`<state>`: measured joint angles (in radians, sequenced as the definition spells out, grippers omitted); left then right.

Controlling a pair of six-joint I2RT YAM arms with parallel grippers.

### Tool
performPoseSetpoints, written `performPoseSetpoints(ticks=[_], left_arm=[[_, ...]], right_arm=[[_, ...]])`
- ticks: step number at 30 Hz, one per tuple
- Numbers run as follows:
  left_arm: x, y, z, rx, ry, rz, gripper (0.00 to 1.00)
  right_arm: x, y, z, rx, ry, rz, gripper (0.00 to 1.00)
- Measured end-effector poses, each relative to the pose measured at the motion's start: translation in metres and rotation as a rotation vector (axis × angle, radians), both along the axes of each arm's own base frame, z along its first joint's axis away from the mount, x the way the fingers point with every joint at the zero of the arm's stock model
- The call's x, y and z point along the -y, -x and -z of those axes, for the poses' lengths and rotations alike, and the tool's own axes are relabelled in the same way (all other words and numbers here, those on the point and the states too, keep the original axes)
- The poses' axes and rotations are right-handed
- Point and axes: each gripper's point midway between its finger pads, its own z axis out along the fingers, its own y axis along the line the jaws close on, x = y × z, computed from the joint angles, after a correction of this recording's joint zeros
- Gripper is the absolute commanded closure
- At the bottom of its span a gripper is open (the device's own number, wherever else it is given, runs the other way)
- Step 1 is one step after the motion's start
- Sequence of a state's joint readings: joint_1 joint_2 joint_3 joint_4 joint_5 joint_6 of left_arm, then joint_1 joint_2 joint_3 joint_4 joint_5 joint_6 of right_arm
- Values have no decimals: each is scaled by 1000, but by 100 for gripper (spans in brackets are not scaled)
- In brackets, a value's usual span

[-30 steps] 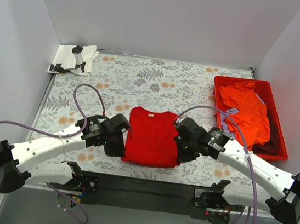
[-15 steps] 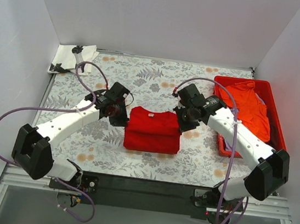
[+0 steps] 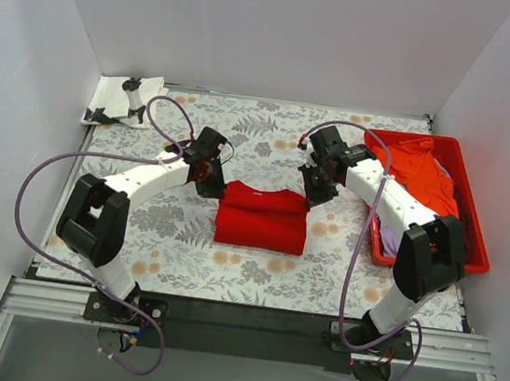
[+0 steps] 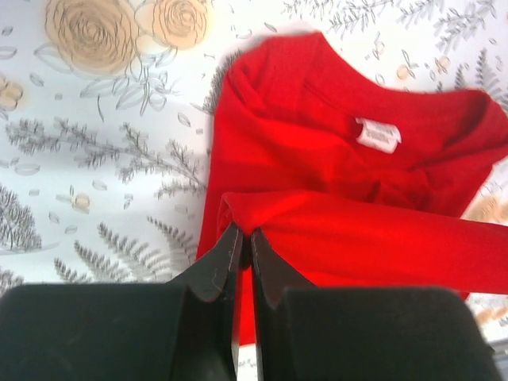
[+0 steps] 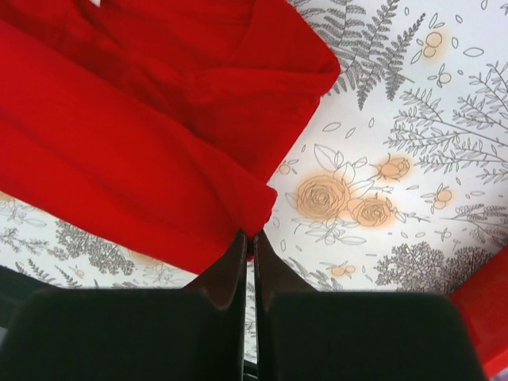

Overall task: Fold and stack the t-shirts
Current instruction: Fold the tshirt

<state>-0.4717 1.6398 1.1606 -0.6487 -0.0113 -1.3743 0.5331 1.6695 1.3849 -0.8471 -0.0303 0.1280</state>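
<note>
Several shirts point(image 3: 426, 180) heaped in red tray point(image 3: 431, 138).

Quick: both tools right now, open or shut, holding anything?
Left tool: shut, pinching the folded edge of the red t-shirt.
Right tool: shut, pinching the same shirt's other side.

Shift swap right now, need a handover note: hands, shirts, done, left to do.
Left hand: shut on the red t-shirt, at its folded edge, left side.
Right hand: shut on the same edge, right side.
Red t-shirt: mid-table, near half doubled toward the collar.
White printed t-shirt: far-left corner.
Orange t-shirt and others: heaped in the red tray.
Done: likely the white one.
Left: finish red, stack it, then the tray's shirts.
</note>
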Motion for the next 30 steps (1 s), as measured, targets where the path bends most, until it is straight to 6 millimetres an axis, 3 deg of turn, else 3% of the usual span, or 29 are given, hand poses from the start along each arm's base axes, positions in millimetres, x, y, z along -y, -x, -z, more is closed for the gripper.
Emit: performPoseSetpoints(ticks=[9, 14, 18, 21, 27, 30], left_arm=[[1, -24, 29, 26, -38, -6, 85], [-5, -33, 31, 60, -67, -12, 68], [-6, -38, 25, 87, -66, -11, 57], [-5, -37, 4, 141, -38, -7, 44], [9, -15, -68, 348, 108, 56, 44], [18, 7, -78, 405, 190, 117, 48]], right_arm=[[0, -28, 35, -13, 1, 30, 99], [3, -32, 38, -3, 7, 52, 75], [8, -37, 31, 41, 15, 76, 72], [15, -36, 13, 104, 7, 109, 68], [11, -20, -32, 259, -157, 90, 64], [-5, -6, -37, 271, -283, 18, 64]])
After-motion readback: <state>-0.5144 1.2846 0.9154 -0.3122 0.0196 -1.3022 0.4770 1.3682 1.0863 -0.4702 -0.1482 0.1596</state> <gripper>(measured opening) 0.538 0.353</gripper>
